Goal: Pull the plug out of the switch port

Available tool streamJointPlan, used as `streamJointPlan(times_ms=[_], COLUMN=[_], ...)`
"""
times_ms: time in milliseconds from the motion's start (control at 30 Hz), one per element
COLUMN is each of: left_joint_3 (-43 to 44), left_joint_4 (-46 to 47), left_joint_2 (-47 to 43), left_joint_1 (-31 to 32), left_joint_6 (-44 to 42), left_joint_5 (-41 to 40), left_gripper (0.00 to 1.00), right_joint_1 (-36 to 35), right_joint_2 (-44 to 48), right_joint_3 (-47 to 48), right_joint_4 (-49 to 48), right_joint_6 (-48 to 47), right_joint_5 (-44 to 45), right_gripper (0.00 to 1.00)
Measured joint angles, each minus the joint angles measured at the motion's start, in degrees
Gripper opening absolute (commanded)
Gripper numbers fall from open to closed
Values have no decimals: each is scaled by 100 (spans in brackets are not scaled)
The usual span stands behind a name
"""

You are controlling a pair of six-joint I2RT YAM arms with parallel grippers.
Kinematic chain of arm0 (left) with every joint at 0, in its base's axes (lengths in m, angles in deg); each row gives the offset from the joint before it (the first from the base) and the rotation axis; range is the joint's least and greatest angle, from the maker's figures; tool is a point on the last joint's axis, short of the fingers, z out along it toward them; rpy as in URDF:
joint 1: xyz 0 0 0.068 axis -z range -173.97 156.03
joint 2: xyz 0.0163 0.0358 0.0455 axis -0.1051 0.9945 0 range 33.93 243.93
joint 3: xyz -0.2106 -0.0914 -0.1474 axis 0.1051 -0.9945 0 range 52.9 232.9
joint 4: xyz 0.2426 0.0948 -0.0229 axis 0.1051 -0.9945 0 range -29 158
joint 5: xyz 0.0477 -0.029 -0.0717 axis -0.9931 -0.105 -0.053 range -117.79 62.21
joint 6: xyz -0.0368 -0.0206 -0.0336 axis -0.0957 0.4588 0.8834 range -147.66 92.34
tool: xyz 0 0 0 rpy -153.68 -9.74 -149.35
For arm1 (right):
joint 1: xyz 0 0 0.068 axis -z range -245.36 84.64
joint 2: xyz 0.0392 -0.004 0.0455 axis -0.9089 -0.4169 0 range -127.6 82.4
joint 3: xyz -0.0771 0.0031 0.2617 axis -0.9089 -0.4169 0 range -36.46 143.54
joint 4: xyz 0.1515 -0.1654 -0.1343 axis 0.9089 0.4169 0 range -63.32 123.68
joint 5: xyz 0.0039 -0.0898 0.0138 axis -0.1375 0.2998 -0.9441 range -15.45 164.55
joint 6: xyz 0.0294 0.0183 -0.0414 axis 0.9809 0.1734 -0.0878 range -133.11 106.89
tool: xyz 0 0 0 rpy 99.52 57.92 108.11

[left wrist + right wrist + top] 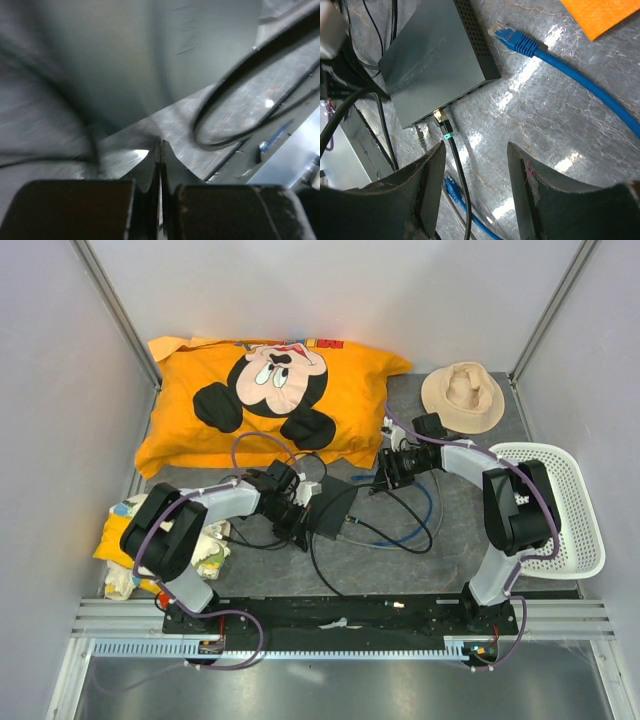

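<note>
Our right gripper (476, 147) is part open, empty, with the plug (443, 125) just ahead, seated in the switch (435, 60), axis pointing back at us; left gripper (160, 150) pinched shut.

Worktop (470, 540): dark grey sheet, marbled sheen in the right wrist view.

- Back left: orange cartoon-mouse pillow (260, 400), lying flat.
- Back right: tan hat (462, 397), crown up.
- Right edge: white perforated basket (596, 540).
- Near left: patterned cloth bundle (113, 540), partly hidden by the left arm.
- Centre: switch (332, 508) flat on the surface, near the pillow's front edge.
- Blue cable (425, 515) loops right of the switch. Its loose blue plug (512, 40) lies on the surface just beside the switch's vented side.
- Black plug (442, 122), gold-tipped, meets the switch's socket edge, with a grey plug (420, 135) just beside it.
- Black cable (318, 570) trails toward the near edge.
</note>
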Motion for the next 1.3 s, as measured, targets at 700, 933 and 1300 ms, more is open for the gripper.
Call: streamJointPlan(times_ms=[700, 933, 1300], left_joint_3=[1368, 1362, 1853], left_joint_4=[-101, -754, -74], left_joint_2=[1062, 214, 857], left_joint_1=[455, 352, 116], left_joint_6=[-549, -1239, -658], left_joint_5=[621, 807, -63], left_gripper=[2, 1, 2], right_joint_1=[7, 7, 35], right_joint_2=[-669, -1058, -1674], right_joint_3=[319, 509, 894], right_joint_4=[721, 743, 710], right_joint_6=[-621, -389, 35], right_joint_5=[-22, -483, -1235], right_gripper=[61, 61, 59])
